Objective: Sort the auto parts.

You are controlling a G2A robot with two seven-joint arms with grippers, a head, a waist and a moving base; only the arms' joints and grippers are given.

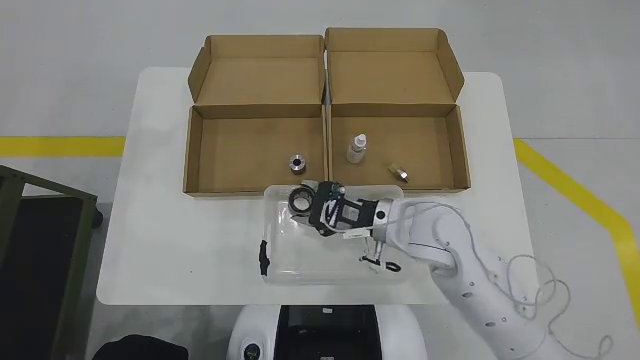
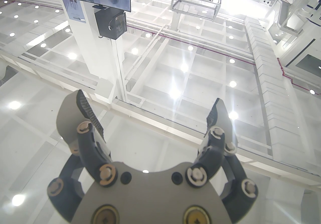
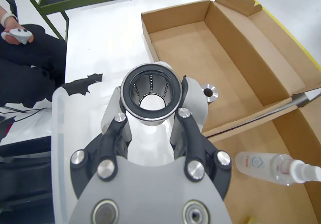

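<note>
My right gripper (image 3: 153,94) is clenched around a steel cylindrical bearing with a black end ring (image 3: 151,92). I hold it over the far edge of the clear plastic bin (image 1: 310,255), just short of the left brown cardboard box (image 1: 240,155). A small silver metal bushing (image 1: 296,162) lies in that box, and a clear spray bottle (image 1: 356,147) lies in the right cardboard box (image 1: 430,145). I judge this as mid-carry: next I need to clear the box's near wall and let go beside the bushing. My left gripper (image 2: 149,99) is released and points at the ceiling.
</note>
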